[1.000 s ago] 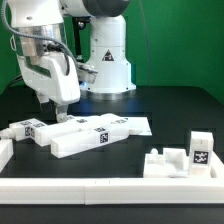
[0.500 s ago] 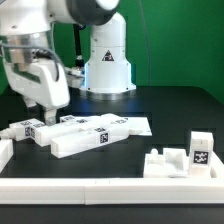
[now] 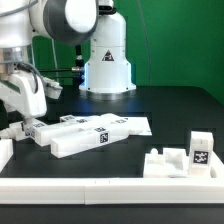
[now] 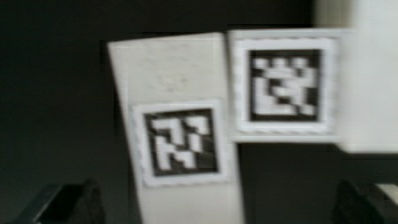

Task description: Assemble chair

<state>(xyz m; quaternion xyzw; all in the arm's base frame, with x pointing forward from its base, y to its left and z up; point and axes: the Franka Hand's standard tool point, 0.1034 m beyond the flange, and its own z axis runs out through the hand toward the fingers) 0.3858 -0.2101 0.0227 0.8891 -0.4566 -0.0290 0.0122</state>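
black table (image 3: 170,110): white chair parts (image 3: 75,138) clustered exterior view's left; fingers (image 4: 64,204) wide, empty.

Black table (image 3: 175,108); green backdrop (image 3: 180,40) behind; marker board (image 3: 140,127) flat on table.

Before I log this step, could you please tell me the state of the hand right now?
Hand: open, jaws spread wide, holding nothing; the white chair parts lie untouched beneath it.
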